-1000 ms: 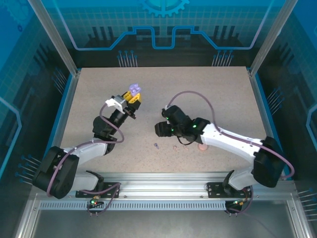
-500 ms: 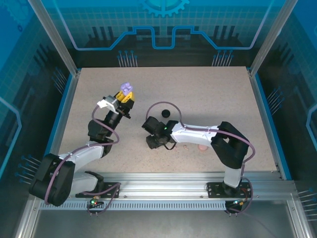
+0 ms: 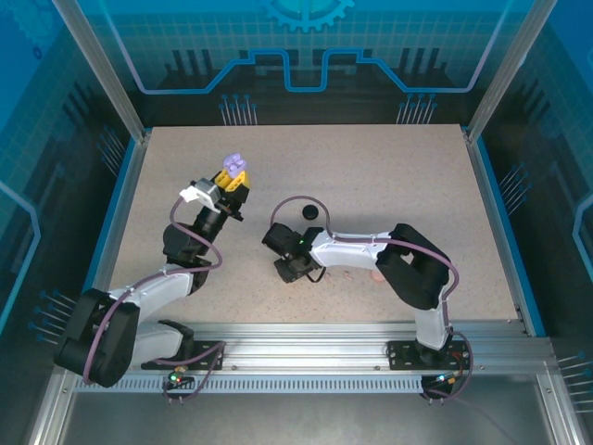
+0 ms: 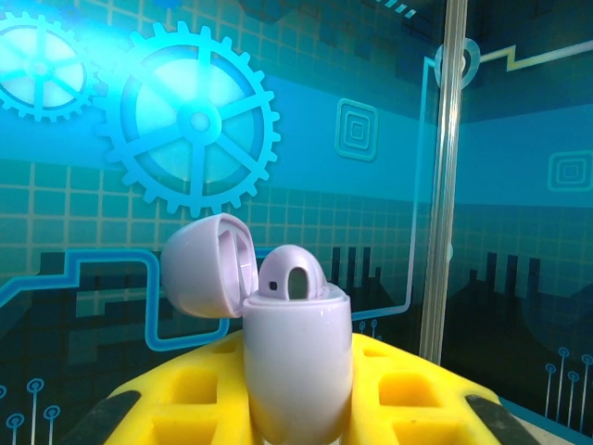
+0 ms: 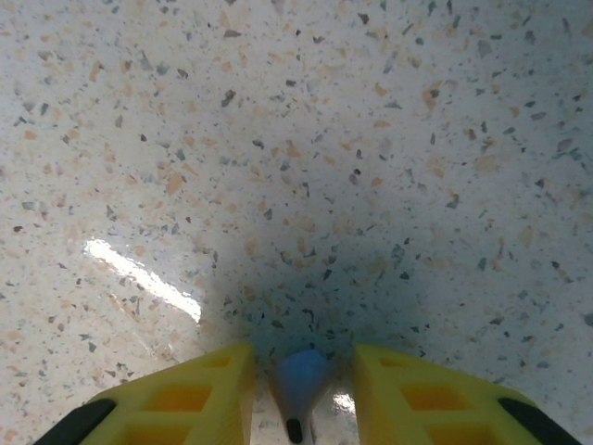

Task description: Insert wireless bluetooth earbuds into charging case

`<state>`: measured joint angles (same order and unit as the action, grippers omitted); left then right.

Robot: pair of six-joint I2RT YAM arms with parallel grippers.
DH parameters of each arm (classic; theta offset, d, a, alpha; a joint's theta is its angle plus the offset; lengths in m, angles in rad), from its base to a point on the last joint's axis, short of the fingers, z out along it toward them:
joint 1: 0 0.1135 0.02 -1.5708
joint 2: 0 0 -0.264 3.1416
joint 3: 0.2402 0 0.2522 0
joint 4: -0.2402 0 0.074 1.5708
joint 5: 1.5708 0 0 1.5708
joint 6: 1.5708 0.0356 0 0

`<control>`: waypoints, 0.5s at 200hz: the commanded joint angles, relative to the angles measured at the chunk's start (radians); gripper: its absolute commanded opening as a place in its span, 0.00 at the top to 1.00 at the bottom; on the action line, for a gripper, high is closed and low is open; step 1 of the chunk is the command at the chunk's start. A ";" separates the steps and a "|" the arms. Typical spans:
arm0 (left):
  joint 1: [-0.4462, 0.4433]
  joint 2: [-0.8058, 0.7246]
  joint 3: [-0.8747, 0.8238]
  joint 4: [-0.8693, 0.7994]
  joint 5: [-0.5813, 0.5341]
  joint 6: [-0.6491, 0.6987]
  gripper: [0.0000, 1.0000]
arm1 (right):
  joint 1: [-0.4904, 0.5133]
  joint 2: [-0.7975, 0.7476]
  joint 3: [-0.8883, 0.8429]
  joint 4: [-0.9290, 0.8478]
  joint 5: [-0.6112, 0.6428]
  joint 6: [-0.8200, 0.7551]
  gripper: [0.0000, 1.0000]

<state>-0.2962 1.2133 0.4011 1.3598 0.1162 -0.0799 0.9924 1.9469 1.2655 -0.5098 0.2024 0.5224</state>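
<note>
Aloft, L hand [image 3: 231,178] w/ case [image 4: 296,362] (open)

One lilac case [image 4: 296,362]; one black case [image 3: 309,212]; one pink case [image 3: 377,274]; four earbuds [image 5: 298,380].

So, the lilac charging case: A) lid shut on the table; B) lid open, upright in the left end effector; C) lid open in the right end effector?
B: the lilac case stands upright between the left end effector's yellow fingers, its lid swung open.
</note>
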 commanded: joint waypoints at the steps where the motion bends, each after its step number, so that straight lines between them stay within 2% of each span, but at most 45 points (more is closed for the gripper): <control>1: 0.009 -0.021 -0.012 0.039 0.003 -0.007 1.00 | 0.009 0.027 0.033 -0.029 0.010 -0.010 0.67; 100: 0.009 -0.017 -0.006 0.038 0.019 -0.003 1.00 | 0.005 0.037 0.023 -0.030 0.011 -0.005 0.72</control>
<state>-0.2962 1.2133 0.4011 1.3598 0.1204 -0.0799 0.9924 1.9697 1.2980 -0.5327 0.2092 0.5220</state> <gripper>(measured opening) 0.222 0.285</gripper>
